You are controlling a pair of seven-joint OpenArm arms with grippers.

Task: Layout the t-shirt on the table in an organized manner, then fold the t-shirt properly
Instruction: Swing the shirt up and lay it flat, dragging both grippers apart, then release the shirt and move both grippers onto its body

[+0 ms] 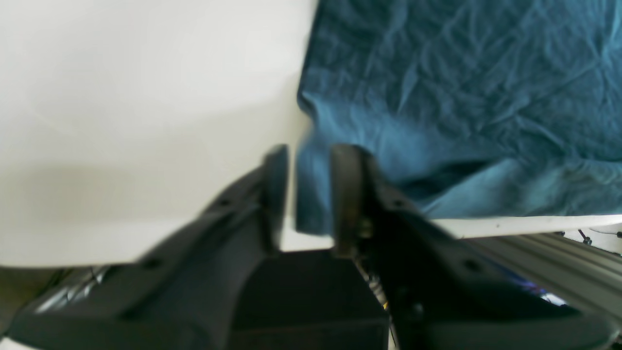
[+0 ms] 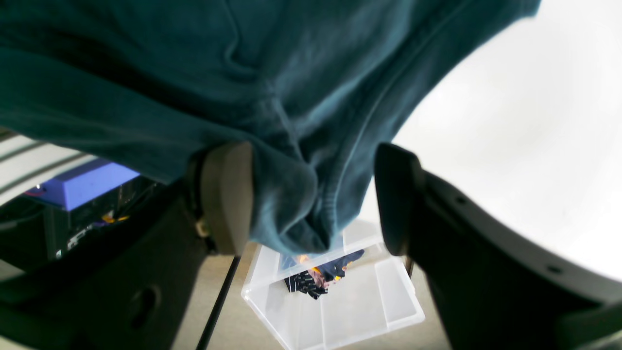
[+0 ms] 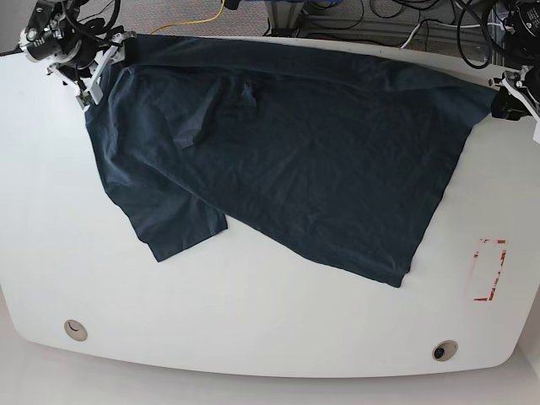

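The dark navy t-shirt [image 3: 287, 160] lies spread and wrinkled over the far half of the white table [image 3: 253, 312], one sleeve folded toward the front left. My left gripper [image 3: 504, 97] is at the far right edge. In the left wrist view it [image 1: 311, 194] is slightly open around a corner of the t-shirt [image 1: 461, 97]. My right gripper [image 3: 94, 76] is at the far left corner. In the right wrist view it [image 2: 313, 194] is open, with a bunched fold of the t-shirt [image 2: 243, 73] hanging between the jaws and touching one pad [image 2: 228, 194].
A red tape rectangle [image 3: 489, 270] marks the table's right side. Two round grommet holes [image 3: 75, 330] [image 3: 444, 350] sit near the front edge. A clear plastic bin [image 2: 340, 301] holding clothes stands on the floor beyond the table edge. Cables [image 3: 354, 17] lie behind the table.
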